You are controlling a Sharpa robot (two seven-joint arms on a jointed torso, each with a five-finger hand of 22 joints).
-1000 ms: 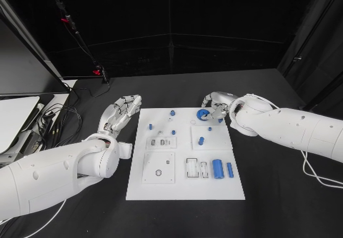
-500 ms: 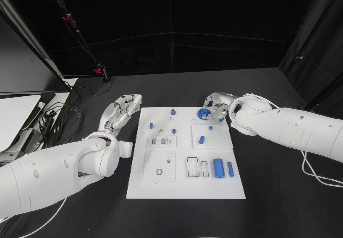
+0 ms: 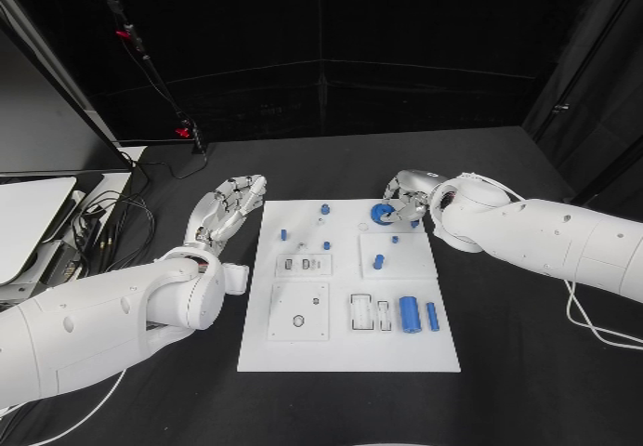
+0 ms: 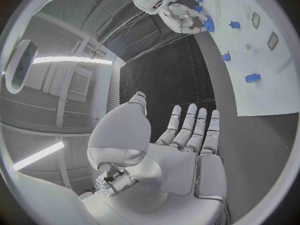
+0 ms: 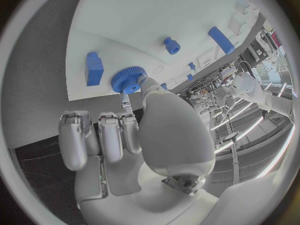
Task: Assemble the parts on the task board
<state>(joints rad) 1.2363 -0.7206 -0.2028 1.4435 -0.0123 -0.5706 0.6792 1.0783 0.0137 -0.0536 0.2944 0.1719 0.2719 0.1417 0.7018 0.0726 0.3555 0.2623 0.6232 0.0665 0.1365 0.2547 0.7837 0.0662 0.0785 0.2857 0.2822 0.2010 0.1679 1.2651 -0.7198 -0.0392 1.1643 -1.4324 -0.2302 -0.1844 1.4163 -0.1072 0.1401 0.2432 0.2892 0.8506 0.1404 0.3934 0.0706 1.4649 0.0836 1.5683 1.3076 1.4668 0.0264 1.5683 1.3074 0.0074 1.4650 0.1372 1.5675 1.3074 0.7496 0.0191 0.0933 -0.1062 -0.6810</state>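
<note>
The right robot hand (image 3: 406,198) was at the far right corner of the task board (image 3: 342,348), and it held a blue gear (image 3: 382,214) in a pinch between the thumb and a finger; the other fingers were curled in beside it. In the right wrist view the gear (image 5: 128,79) was at the fingertips, its toothed rim clear to see, close over the white board (image 5: 144,15). I could not tell if it was touching the board or was just above it.

The gear looked like a small, rigid plastic piece, so I judged it light and stiff, not fragile. Its teeth should give some friction, so the rim seemed the best place to hold it, with the centre left free for a peg. It was a flat disc with no long side; its axis seemed to point roughly down to the board, a little tilted perhaps.

The left robot hand (image 3: 228,206) was held on its side over the black surface (image 3: 536,353) just beside the left edge of the board, fingers (image 4: 187,130) straight and spread, holding nothing.

Further out, several small blue pegs (image 3: 323,210) stood in the far part of the board, and two blue cylinders (image 3: 410,315) lay at the near right, their long axes running from near to far.
</note>
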